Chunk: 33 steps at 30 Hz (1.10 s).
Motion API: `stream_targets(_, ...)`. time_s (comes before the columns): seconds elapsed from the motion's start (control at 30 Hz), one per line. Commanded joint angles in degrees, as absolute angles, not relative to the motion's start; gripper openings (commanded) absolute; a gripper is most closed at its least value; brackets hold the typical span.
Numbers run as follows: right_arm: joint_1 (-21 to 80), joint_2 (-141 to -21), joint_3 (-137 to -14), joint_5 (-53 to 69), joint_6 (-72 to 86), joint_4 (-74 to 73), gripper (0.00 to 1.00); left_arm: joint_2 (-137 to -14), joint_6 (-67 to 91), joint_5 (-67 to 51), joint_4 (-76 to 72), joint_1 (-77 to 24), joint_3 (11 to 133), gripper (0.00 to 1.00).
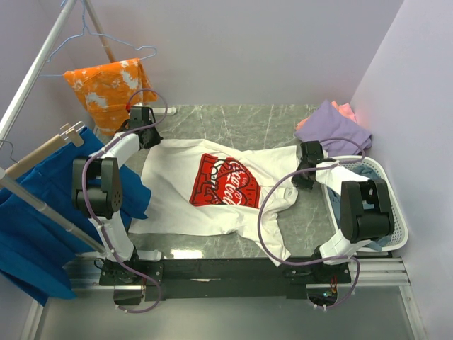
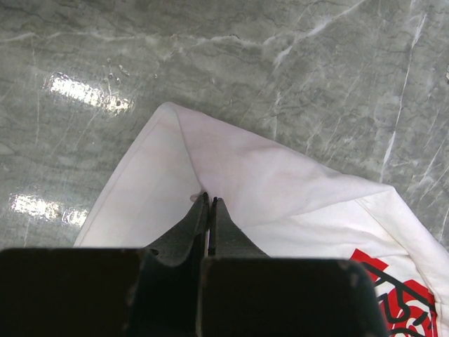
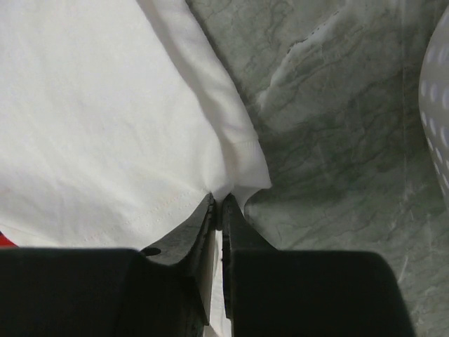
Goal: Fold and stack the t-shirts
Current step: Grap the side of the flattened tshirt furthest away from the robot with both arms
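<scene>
The white t-shirt point(image 1: 177, 191) with the red-and-white chest print point(image 1: 223, 181) lies spread face up on the marble table. My left gripper point(image 1: 150, 137) is shut on the shirt's far left corner, and the cloth puckers at the closed tips point(image 2: 208, 200). My right gripper point(image 1: 306, 167) is shut on the shirt's right edge; white cloth point(image 3: 105, 119) sits pinched between the fingers point(image 3: 222, 201) beside a hemmed corner. A purple tee point(image 1: 333, 129) and a salmon-pink tee point(image 1: 345, 110) lie bunched at the far right. A grey-blue bit of cloth point(image 1: 383, 242) shows in the basket.
A white laundry basket point(image 1: 396, 205) stands at the right, under my right arm. An orange white-splotched garment point(image 1: 110, 88) hangs at the back left. A large blue cloth point(image 1: 32, 227) hangs from the rack point(image 1: 42, 60) along the left side. Bare marble point(image 1: 233, 120) lies beyond the shirt.
</scene>
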<state>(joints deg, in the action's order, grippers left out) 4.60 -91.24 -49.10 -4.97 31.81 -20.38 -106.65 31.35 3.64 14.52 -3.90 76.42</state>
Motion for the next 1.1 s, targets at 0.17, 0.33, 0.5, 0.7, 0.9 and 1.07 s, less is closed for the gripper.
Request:
stream_targets(0.17,4.4,-83.9,-50.1,-8.2,30.4,-22.4,0.12,-104.3,31.6,3.4,14.7,-4.4,77.8,0.01)
stream_targets(0.33,4.4,-82.1,-51.1,-8.1,30.1,-23.1,0.00,-103.9,31.6,3.4,14.9,-4.4,78.0,0.01)
stream_targets(0.5,4.3,-82.9,-52.1,-6.9,29.5,-23.6,0.12,-103.9,31.6,3.1,14.9,-4.4,78.0,0.01)
stream_targets(0.7,4.4,-85.4,-51.2,-5.1,29.4,-22.1,0.34,-104.8,31.3,2.6,14.9,-4.5,78.4,0.01)
stream_targets(0.9,4.4,-87.2,-50.8,-3.7,29.6,-21.0,0.37,-105.6,31.2,2.3,15.0,-4.5,78.8,0.01)
stream_targets(1.07,4.4,-88.5,-50.9,-4.1,29.7,-21.1,0.40,-105.8,31.1,2.3,15.2,-4.5,79.1,0.01)
